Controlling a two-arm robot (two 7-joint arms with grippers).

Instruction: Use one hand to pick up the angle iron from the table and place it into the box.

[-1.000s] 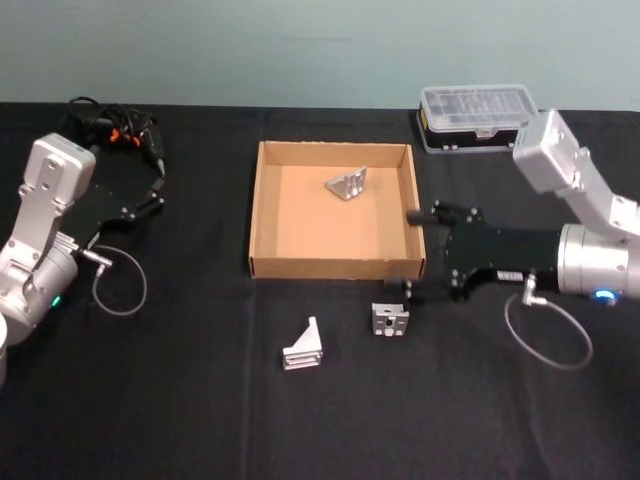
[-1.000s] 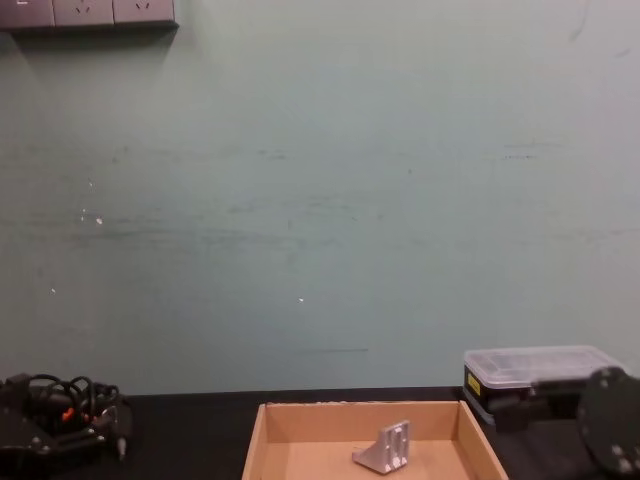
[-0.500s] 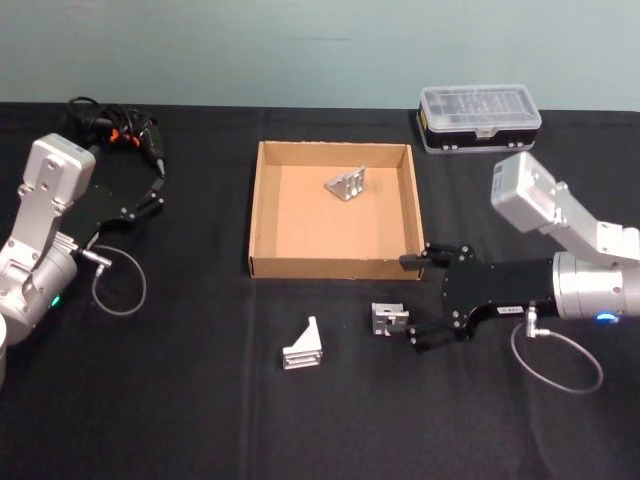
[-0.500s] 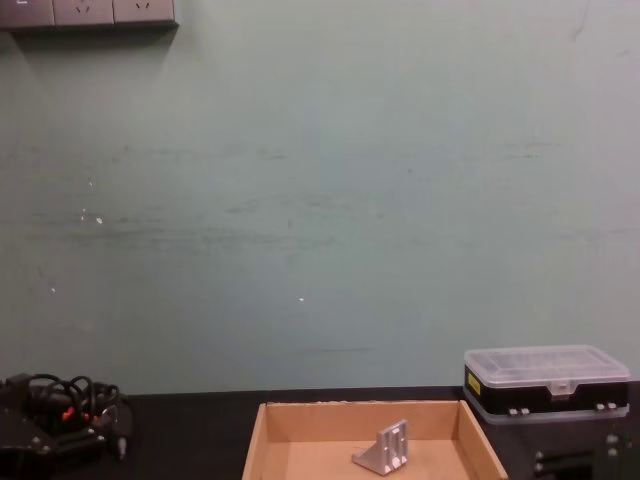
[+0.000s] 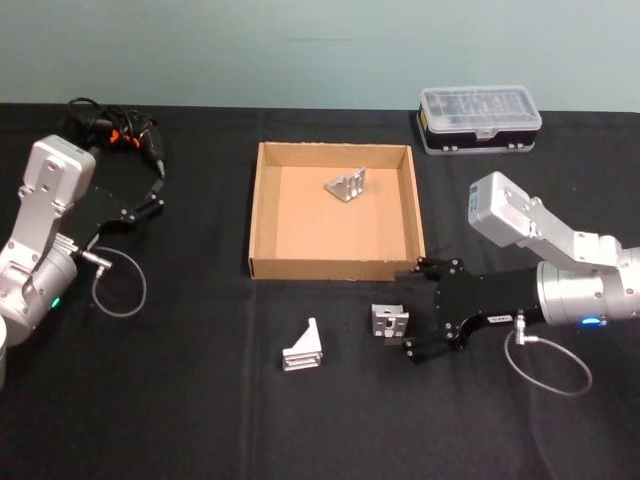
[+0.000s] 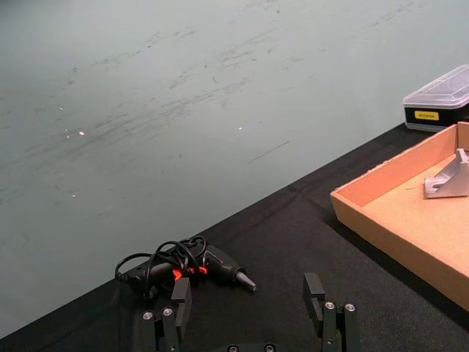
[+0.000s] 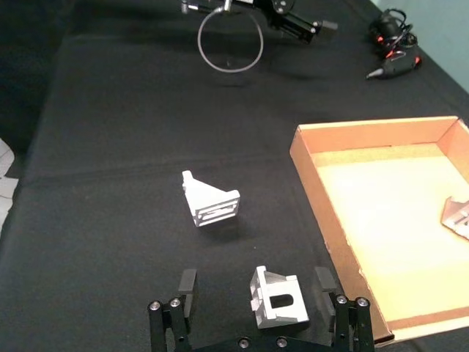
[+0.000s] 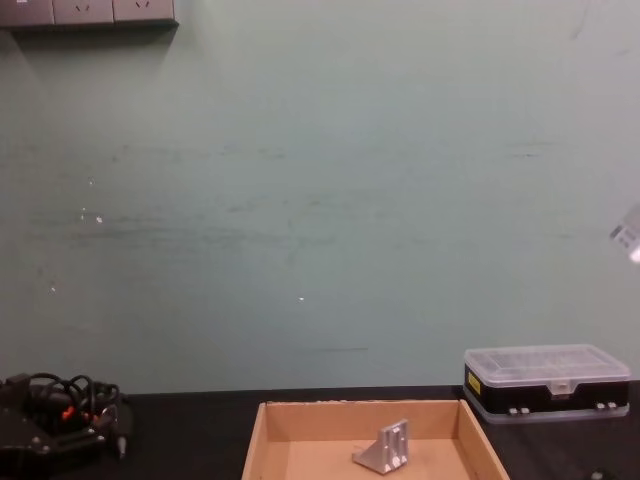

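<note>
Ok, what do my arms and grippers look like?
The left arm and right arm are boxy silver-grey metal. The left gripper and right gripper are flat black plates with thin jointed fingers and silver screws. A thin grey cable loops off each wrist. The right has a white label and blue light; the left, a green light.

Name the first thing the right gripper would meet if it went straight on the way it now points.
The right gripper would most likely meet the angle iron just ahead on the table, lined up between its open fingers.
</note>
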